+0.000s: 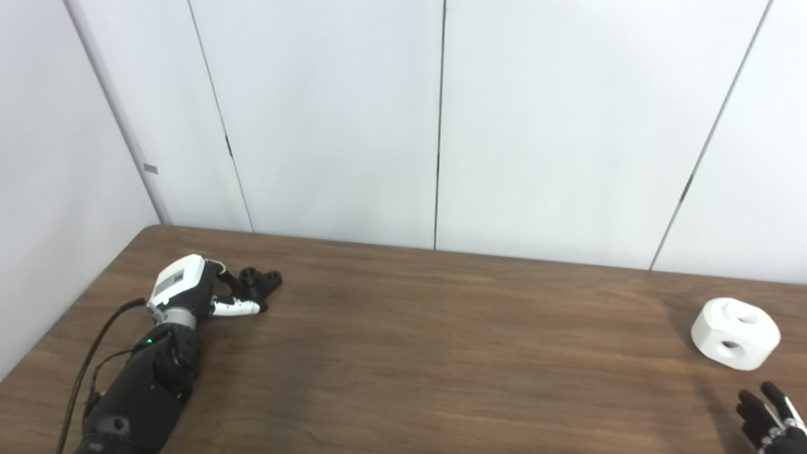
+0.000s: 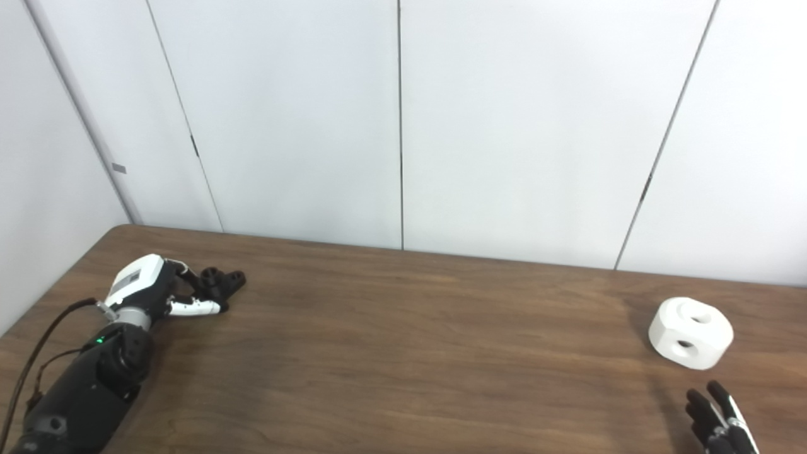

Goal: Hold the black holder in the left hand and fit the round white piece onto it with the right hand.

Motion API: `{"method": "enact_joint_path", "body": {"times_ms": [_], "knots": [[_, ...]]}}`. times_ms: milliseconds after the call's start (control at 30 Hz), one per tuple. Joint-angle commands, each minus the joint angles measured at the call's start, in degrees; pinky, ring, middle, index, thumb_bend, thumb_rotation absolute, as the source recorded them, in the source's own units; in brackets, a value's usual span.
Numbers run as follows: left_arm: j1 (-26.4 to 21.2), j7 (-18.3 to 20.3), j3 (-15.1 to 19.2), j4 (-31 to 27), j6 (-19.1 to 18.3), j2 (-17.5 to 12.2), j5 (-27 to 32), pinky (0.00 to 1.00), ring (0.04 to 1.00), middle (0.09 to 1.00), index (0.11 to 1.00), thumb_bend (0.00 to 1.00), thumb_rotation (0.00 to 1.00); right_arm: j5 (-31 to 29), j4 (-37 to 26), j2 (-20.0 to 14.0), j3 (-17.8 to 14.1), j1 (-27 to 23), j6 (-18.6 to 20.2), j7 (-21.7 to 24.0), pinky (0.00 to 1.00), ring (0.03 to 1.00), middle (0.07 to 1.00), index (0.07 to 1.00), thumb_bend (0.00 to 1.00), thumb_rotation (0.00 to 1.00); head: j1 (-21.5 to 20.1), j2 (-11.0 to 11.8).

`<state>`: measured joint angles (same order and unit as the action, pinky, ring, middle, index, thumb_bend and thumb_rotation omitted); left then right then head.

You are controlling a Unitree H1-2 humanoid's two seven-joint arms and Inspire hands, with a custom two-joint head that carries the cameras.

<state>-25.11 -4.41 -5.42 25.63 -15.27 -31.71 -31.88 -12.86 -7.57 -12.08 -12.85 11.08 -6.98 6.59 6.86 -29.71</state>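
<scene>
While the left hand [image 1: 208,296] lies on the worktop [image 1: 429,353] at the far left, its fingers reach around the black holder [image 1: 258,282], which rests on the wood. The fingers seem closed about it, though whether the hold is firm I cannot tell. The round white piece [image 1: 736,332] sits well apart at the far right, with one hole facing up and another in its side. Just near it, the right hand [image 1: 770,416] shows only at the picture's bottom edge, fingers spread and empty.

To do this step well, the left hand should probably seat its grip low on the holder, leaving its top free. The right hand should take the piece by its outer wall, keeping a hole uncovered.

Bare wood lies between the two things, with only plain wall panels [image 1: 328,120] behind, so nothing blocks the way.
</scene>
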Motion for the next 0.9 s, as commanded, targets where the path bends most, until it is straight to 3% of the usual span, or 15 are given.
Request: {"method": "enact_joint_path", "body": {"times_ms": [0, 133, 600, 867], "knots": [[-1.7, -3.1, 1.2, -0.3, 2.7, -0.7, 0.5, 0.79, 0.851, 0.747, 0.487, 0.53, 0.06, -1.0, 0.7, 1.2, 0.2, 1.8, -0.8, 0.0, 0.95, 0.924, 0.909, 0.943, 0.62, 0.78, 0.0, -0.1], [-2.2, -3.8, 1.9, 0.5, 3.6, -0.3, 1.2, 0.71, 0.839, 0.733, 0.486, 0.52, 0.05, -0.5, 0.4, 1.4, 0.1, 1.9, -0.8, -0.4, 0.95, 0.917, 0.902, 0.939, 0.63, 0.77, 0.0, -0.2], [-1.2, -2.9, 1.2, 1.1, 8.0, -0.2, 2.6, 0.7, 0.796, 0.719, 0.484, 0.52, 0.05, 1.3, 0.1, 2.9, -0.2, 1.3, -1.5, -1.4, 0.95, 0.912, 0.876, 0.926, 0.63, 0.78, -0.6, -0.1], [4.2, 1.0, 0.0, -6.6, 7.7, 0.4, 2.8, 0.79, 0.849, 0.737, 0.485, 0.52, 0.05, 2.3, 0.9, 3.2, 0.1, 0.7, -2.1, -1.3, 0.96, 0.91, 0.874, 0.922, 0.63, 0.79, -0.9, -0.2]]}}
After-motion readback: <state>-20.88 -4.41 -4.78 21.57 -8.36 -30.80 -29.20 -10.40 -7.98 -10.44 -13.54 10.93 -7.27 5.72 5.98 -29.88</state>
